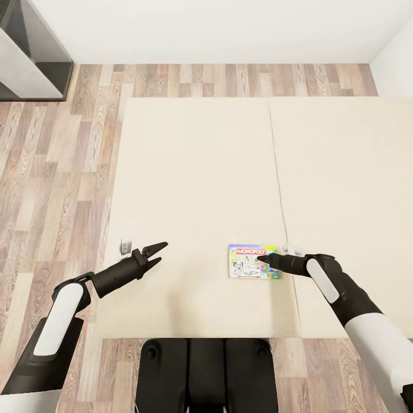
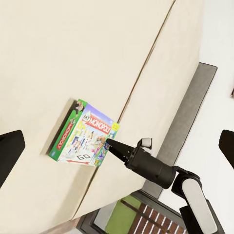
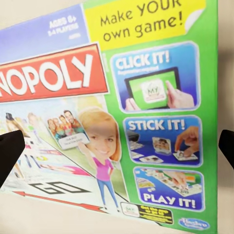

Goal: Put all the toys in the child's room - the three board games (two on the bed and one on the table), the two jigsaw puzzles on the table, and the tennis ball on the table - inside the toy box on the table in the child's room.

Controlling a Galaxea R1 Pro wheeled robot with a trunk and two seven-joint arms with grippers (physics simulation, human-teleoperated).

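the monopoly box (image 1: 253, 261) lies flat, face up, on the bed (image 1: 195, 172), near the robot's edge and just left of the seam between the two mattress halves. the left wrist view shows its green side wall (image 2: 66, 129), so it has some thickness to it.

the right end effector (image 1: 265, 260) is right at the box's right part, tips over the lid. in the right wrist view its two fingertips (image 3: 9, 156) sit at either edge of the picture with the lid between them, so it is spread open and holds nothing; whether the tips touch the cardboard i cannot tell. the left end effector (image 1: 156, 254) hangs over bare mattress to the left, well apart from the box, its fingers parted and empty.

judging by looks, the box is light, stiff cardboard with a glossy printed lid, likely a little slippery. the lid may give if squeezed hard in the middle. lying flat on a soft mattress, it offers no lip from above: pressing down would likely sink it into the bedding rather than lift it. the best hold seems to be across the short width, fingers on the two long side walls, or one finger slid under a raised edge. a pinch near the middle of the length should keep it from swinging.
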